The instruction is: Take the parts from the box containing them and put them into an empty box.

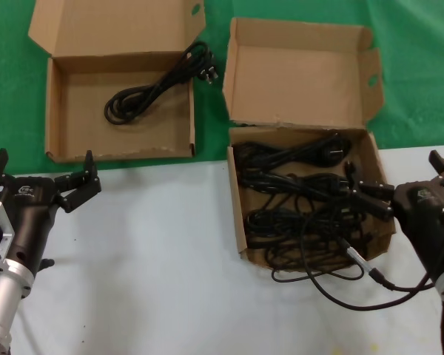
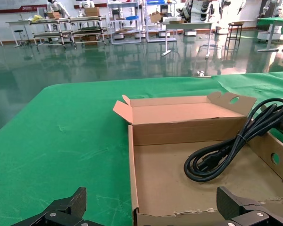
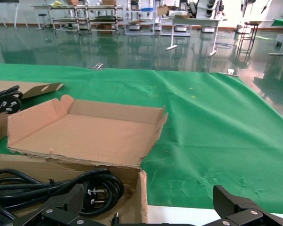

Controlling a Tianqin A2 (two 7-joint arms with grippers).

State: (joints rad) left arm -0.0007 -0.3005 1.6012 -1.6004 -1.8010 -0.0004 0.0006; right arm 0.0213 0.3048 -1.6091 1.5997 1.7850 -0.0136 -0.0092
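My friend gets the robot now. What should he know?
Left gripper: open, empty, near the wide box.
Right gripper: open, empty, at the squarish box's right edge.
Done: one coiled cable lies in the wide box, its plug end draped over the back corner.
Left: a tangle of cables still fills the squarish box; all need moving to the wide box.

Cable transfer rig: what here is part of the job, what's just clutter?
In play:
- source box on the right, full of coiled cables
- wide box on the left, one cable already in it
- left tool and right tool, both open

Just there:
- robot's own lead trailing over the white tabletop
- green cloth
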